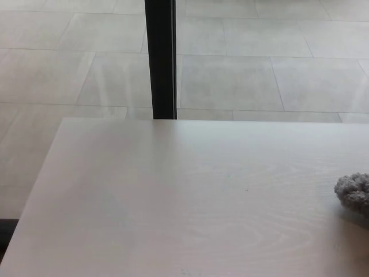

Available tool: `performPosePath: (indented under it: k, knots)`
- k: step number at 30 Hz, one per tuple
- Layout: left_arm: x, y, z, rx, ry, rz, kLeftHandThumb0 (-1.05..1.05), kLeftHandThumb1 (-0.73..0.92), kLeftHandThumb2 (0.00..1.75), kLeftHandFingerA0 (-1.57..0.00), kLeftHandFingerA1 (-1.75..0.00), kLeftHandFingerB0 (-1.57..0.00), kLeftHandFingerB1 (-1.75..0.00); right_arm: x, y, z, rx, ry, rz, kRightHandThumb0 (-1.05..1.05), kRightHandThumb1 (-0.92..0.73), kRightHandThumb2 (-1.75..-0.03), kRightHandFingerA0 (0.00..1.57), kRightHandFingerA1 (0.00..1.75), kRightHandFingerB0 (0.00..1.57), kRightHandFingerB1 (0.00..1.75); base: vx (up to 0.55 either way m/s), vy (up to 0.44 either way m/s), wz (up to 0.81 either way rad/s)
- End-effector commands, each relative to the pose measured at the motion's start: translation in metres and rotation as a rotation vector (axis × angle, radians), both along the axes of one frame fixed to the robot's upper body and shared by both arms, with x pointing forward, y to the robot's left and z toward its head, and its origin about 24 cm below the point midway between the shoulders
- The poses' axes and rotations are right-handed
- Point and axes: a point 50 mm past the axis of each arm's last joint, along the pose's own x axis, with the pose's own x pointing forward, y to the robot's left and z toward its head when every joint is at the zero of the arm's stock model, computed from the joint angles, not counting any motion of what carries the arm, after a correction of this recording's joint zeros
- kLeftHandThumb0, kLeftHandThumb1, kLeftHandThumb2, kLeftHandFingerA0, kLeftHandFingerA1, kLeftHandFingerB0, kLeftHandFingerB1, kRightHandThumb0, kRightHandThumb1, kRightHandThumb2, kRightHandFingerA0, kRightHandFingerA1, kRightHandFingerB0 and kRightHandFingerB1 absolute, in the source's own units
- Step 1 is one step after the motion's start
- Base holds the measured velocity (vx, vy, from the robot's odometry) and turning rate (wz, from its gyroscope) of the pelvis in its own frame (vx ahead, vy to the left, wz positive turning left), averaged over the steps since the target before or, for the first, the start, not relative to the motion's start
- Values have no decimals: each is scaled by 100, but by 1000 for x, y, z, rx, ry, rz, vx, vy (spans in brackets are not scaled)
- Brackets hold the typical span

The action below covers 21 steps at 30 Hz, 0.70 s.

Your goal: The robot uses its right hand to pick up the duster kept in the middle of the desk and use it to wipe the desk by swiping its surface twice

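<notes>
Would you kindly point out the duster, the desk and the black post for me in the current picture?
duster (354,193): head view, on the grey fluffy tip showing at the right edge.
desk (161,196): head view, on a bare part of the pale top.
black post (160,57): head view, mid-shaft, behind the desk.

No part of the robot's body seems visible.

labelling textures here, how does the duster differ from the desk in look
The duster is grey and shaggy, while the desk is pale, smooth wood grain. Only the duster's tip shows at the right edge of the picture, whereas the desk fills most of the lower view. The duster is a small rounded clump; the desk is broad and flat. Both are muted in tone.
</notes>
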Motion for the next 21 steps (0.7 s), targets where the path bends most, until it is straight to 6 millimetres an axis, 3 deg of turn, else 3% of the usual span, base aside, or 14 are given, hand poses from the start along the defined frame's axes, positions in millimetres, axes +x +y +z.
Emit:
performPosePath:
  k: [1, 6, 7, 8, 9, 10, 11, 12, 13, 15, 16, 17, 18, 21]
  knots:
    - [0, 2, 2, 9, -13, -2, -57, 75, 60, -41, -59, -51, -44, 1, 7, -6, 32, 2, -3, -39, -53, -56, 87, 154, 67, 62, 0, 0, 0]
    - [2, 3, 4, 36, -3, -39, -58, 78, 64, -43, -58, -49, -44, 18, 41, -11, 108, -72, 54, -46, -53, -60, 87, 167, 74, 79, 0, 0, 0]
    - [2, 3, 4, 27, -9, -32, -59, 76, 63, -41, -56, -47, -43, 27, 59, -13, 151, -98, 100, -48, -60, -60, 78, 173, 68, 87, 0, 0, 0]
    - [3, 2, 3, 41, 3, -34, -56, 79, 64, -43, -54, -47, -41, 34, 79, -14, 231, -127, 180, -44, -41, -85, 112, 136, 74, 95, 0, 0, 0]
    - [3, 2, 3, 41, 4, -36, -56, 79, 64, -43, -54, -47, -41, 33, 79, -14, 232, -127, 179, -44, -41, -85, 112, 136, 74, 95, 0, 0, 0]
    - [4, 2, 3, 6, -15, -19, -55, 61, 105, -36, -63, -34, -57, 34, 88, -15, 272, -188, 214, -42, -66, -62, 84, 175, 71, 116, 0, 0, 0]
    - [4, 2, 3, 16, -3, -26, -57, 78, 63, -40, -55, -46, -43, 36, 99, -16, 310, -197, 215, -49, -55, -98, 113, 135, 74, 111, 0, 0, 0]
    - [4, 1, 2, 15, -3, -28, -57, 78, 64, -41, -55, -44, -42, 37, 107, -17, 370, -224, 246, -46, -59, -101, 113, 134, 77, 110, 0, 0, 0]
    - [4, 1, 2, 21, 4, -32, -56, 79, 64, -40, -55, -45, -42, 37, 115, -19, 417, -248, 260, -44, -83, -64, 86, 175, 69, 139, 0, 0, 0]
    - [5, 1, 2, 21, -2, -39, -56, 82, 65, -40, -57, -46, -43, 36, 126, -23, 455, -260, 287, -43, -85, -71, 89, 175, 66, 152, 0, 0, 0]
    - [5, 0, 2, 30, 5, -61, -55, 64, 106, -38, -63, -37, -57, 34, 133, -25, 499, -272, 304, -43, -88, -74, 90, 175, 66, 153, 0, 0, 0]
    - [5, 0, 1, 30, 9, -60, -55, 64, 106, -38, -63, -37, -57, 34, 136, -26, 524, -277, 306, -43, -88, -74, 90, 175, 66, 153, 0, 0, 0]
    - [5, 0, 1, 2, -7, -22, -55, 81, 64, -39, -56, -46, -42, 32, 147, -28, 605, -313, 357, -42, -82, -76, 94, 175, 73, 149, 0, 0, 0]
    - [4, 1, 2, 41, 13, -56, -57, 83, 64, -41, -55, -47, -40, 30, 162, -30, 665, -317, 396, -44, -89, -71, 93, 175, 69, 148, 0, 0, 0]
